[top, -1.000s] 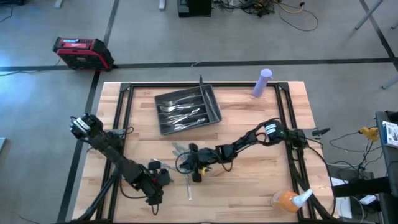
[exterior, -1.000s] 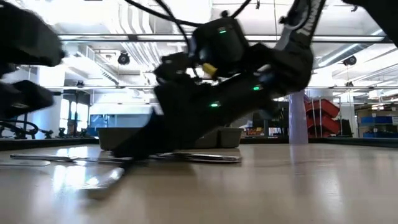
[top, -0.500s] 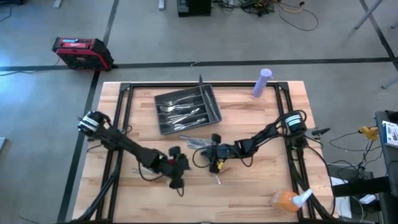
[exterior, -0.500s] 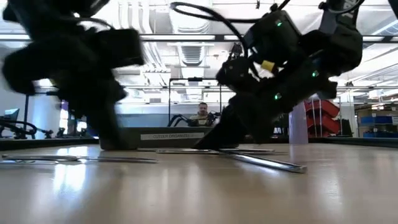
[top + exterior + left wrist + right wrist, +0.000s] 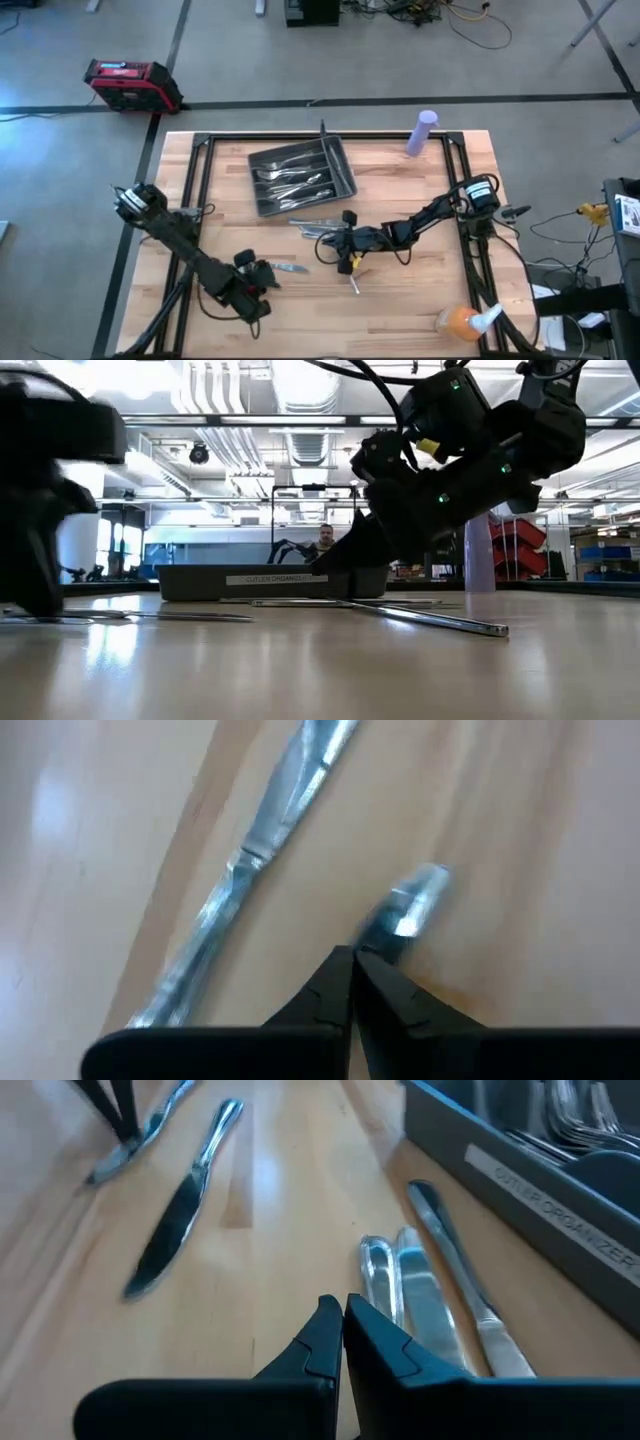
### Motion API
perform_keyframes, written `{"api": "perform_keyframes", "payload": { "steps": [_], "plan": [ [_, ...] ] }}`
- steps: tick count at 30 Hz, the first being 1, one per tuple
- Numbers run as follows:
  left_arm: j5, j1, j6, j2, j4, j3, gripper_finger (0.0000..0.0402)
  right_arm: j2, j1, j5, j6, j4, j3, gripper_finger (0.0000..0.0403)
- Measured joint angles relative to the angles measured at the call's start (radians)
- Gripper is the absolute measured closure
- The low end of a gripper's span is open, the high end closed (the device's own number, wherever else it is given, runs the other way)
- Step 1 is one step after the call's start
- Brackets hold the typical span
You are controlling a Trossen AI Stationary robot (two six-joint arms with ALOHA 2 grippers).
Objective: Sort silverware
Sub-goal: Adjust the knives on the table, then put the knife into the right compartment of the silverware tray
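While the left gripper (image 5: 262, 283) sits low over the table well in front of the dark tray (image 5: 300, 176), its fingers (image 5: 345, 982) are pressed together with nothing between; one knife (image 5: 289, 267) lies just beside it, a second piece (image 5: 408, 907) at its tip. Several pieces lie in the tray's compartments, count unclear. Three pieces (image 5: 430, 1302) lie side by side just before the tray. Right gripper (image 5: 343, 252), fingers closed and empty, hovers there; one piece (image 5: 352, 284) lies just in front of it.
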Motion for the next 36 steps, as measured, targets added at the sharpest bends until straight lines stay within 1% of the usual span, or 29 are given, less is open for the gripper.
{"api": "perform_keyframes", "payload": {
  "steps": [2,4,6,8,10,12,14,17,20,24,26,28,32,36],
  "plan": [
    [-0.016,0.024,0.059,0.04,0.064,0.0,0.0402,-0.038,0.002,0.001,0.018,0.021,-0.042,0.0403],
    [-0.034,0.046,0.122,0.087,0.176,0.005,0.0402,-0.082,0.009,0.003,0.022,0.045,-0.086,0.0403],
    [-0.04,0.084,0.193,0.13,0.306,0.007,0.0402,-0.136,0.011,0.003,0.045,0.025,-0.137,0.0403],
    [-0.068,0.127,0.261,0.168,0.436,0.007,0.0402,-0.185,0.011,0.002,0.07,-0.017,-0.173,0.0403],
    [-0.101,0.179,0.341,0.198,0.546,0.01,0.0402,-0.221,0.014,-0.001,0.083,-0.091,-0.192,0.0403],
    [-0.147,0.24,0.446,0.209,0.64,0.014,0.0402,-0.249,0.029,-0.018,0.077,-0.203,-0.196,0.0403],
    [-0.167,0.298,0.558,0.207,0.698,0.013,0.0402,-0.264,0.056,-0.034,0.064,-0.305,-0.178,0.0399],
    [-0.18,0.378,0.689,0.188,0.795,0.03,0.0402,-0.274,0.092,-0.035,0.057,-0.457,-0.13,0.0374],
    [-0.178,0.429,0.794,0.163,0.821,0.06,0.0402,-0.275,0.113,-0.031,0.14,-0.517,-0.076,0.0335],
    [-0.104,0.485,0.891,0.168,0.805,0.071,0.0402,-0.266,0.151,-0.023,0.238,-0.527,-0.036,0.0286],
    [-0.04,0.512,0.896,0.175,0.825,0.077,0.0402,-0.258,0.18,0.023,0.299,-0.527,-0.029,0.0265],
    [-0.009,0.529,0.896,0.19,0.818,0.073,0.0402,-0.234,0.203,0.095,0.374,-0.529,-0.019,0.0247],
    [-0.005,0.542,0.926,0.244,0.868,0.07,0.0402,-0.173,0.243,0.185,0.466,-0.533,0.005,0.0223],
    [-0.009,0.546,0.928,0.301,0.908,0.075,0.0401,-0.091,0.266,0.197,0.494,-0.538,0.062,0.0213]
  ]
}}
